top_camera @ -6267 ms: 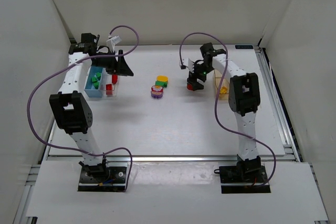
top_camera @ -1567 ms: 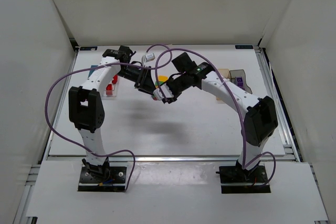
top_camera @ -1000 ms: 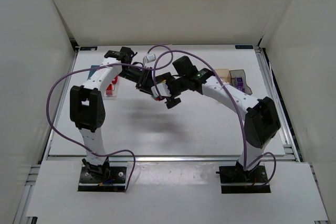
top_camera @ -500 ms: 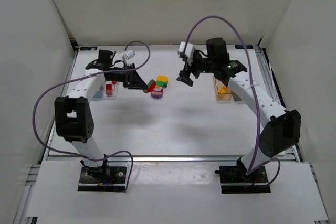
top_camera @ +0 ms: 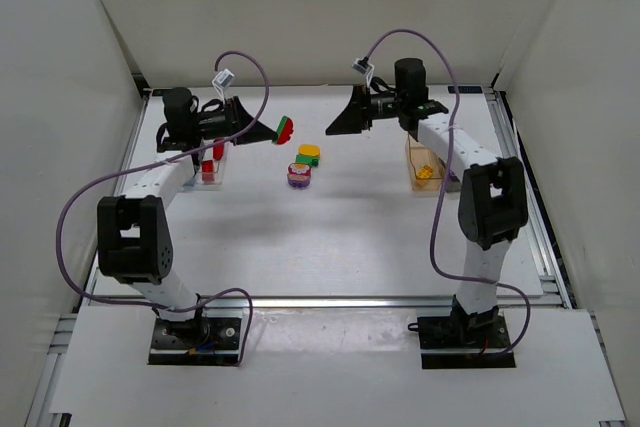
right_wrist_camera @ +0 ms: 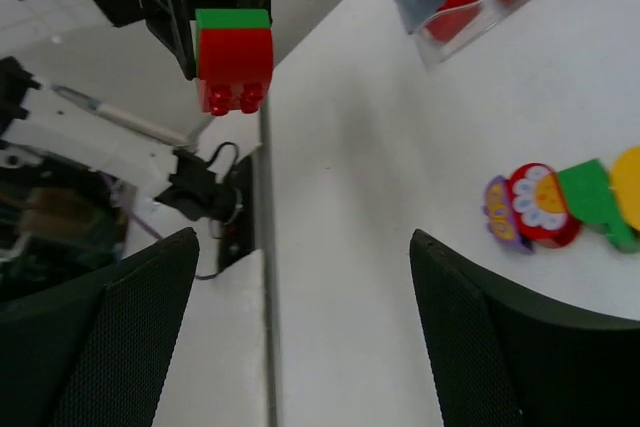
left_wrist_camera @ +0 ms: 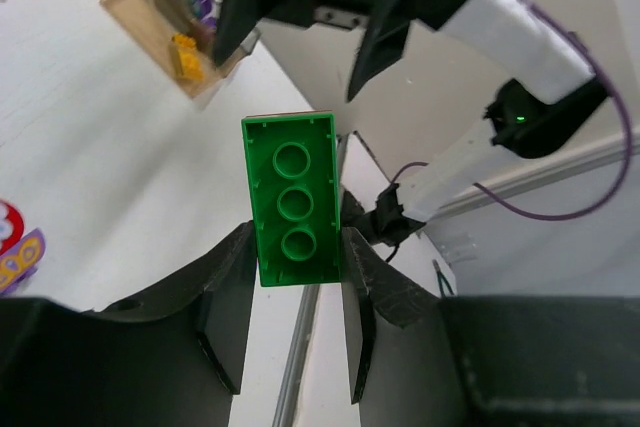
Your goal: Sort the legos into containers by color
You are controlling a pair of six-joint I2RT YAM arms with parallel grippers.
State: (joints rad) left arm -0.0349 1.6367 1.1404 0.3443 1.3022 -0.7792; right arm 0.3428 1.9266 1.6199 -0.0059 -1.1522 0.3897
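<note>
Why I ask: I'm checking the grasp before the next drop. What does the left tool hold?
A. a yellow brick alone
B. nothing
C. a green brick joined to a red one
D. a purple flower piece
C: the left tool is clamped on a green brick, and the right wrist view shows a red brick stuck to it.

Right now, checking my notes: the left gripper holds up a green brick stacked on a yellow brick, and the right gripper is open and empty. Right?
Not quite: the green brick is joined to a red brick, not a yellow one; the right wrist view shows it. Otherwise yes: the left gripper holds the pair up, and the right gripper is open and empty.
</note>
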